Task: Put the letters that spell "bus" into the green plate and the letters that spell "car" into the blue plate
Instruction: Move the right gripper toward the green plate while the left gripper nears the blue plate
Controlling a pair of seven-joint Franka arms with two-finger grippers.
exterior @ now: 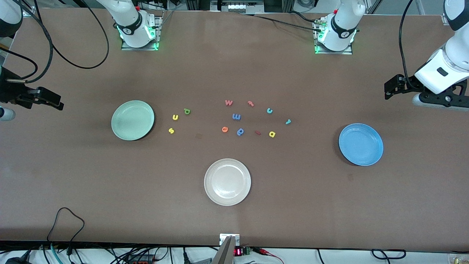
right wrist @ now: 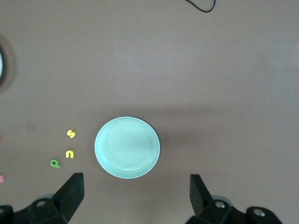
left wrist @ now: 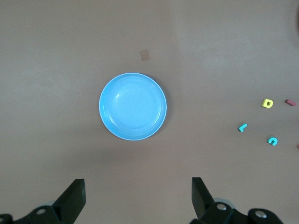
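Front view shows no letter plated yet: green b (exterior: 187, 111), yellow u (exterior: 175, 117) and yellow s (exterior: 171, 130) lie just beside the green plate (exterior: 132, 120); teal c (exterior: 269, 110), teal r (exterior: 288, 121) and yellow a (exterior: 272, 134) sit between the middle cluster and the blue plate (exterior: 361, 144). Right gripper (right wrist: 135, 196) hangs high over its tabletop end, left gripper (left wrist: 138, 198) likewise, both with fingers spread and empty. Each should probably descend squarely on one tiny letter, avoiding neighbours. Both grippers are partly cut off by the front view's edges.
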